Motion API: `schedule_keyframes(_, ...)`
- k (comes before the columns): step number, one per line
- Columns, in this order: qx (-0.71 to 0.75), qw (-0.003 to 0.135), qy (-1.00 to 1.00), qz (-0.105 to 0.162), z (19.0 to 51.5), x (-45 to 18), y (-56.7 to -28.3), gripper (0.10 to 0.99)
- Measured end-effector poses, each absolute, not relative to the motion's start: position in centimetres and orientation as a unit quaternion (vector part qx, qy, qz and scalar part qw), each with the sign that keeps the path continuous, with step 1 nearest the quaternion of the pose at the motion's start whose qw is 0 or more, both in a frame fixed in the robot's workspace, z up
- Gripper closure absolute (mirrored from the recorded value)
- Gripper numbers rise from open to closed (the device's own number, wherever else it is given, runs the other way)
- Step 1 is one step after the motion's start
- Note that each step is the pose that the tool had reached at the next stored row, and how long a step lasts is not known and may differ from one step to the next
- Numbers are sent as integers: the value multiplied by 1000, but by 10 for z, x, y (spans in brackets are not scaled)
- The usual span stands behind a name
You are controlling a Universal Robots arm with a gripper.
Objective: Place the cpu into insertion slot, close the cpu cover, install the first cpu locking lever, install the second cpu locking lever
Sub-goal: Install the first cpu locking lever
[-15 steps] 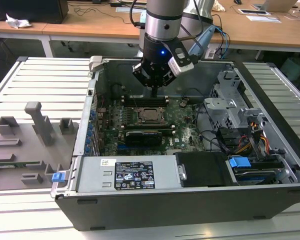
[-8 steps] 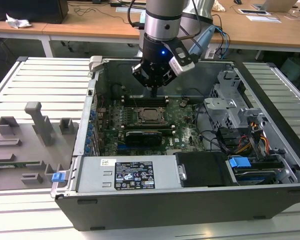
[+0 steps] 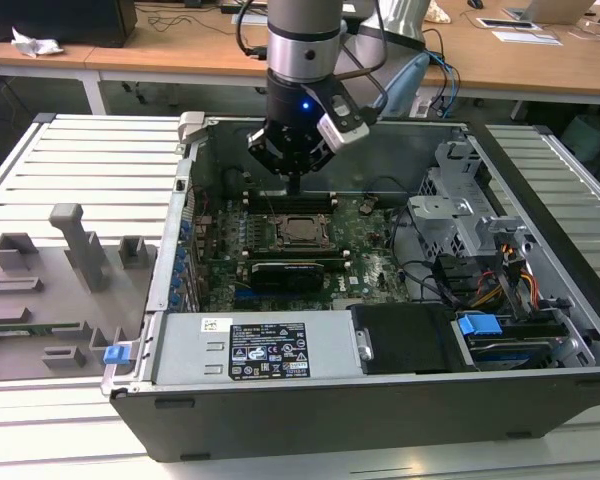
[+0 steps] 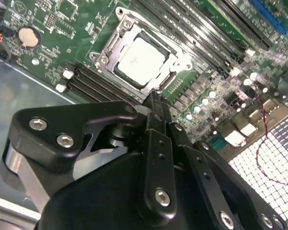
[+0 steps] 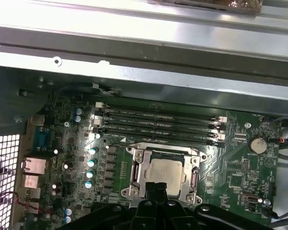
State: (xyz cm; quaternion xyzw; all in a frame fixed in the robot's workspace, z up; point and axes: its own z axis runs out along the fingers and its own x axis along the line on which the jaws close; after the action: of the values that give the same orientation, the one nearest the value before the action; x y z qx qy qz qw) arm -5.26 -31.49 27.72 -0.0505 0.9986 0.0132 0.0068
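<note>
End effector (image 4: 156,99) hangs near the cpu (image 4: 140,60), memory slots (image 4: 89,82) flanking it.

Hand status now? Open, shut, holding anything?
Hand: shut, holding nothing, its tip close by the cpu cover, which lies over the cpu.

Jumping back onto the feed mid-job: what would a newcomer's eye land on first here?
The black gripper, shut, hangs inside the open computer case at the exterior view's centre. Just past its tip, in both wrist views, the silvery cpu gleams on the green motherboard, with the cpu cover flat around it.
</note>
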Motion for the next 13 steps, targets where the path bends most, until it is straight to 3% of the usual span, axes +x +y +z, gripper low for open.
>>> schedule_keyframes(13,-45,8,999,18,275,-82,-315,980)
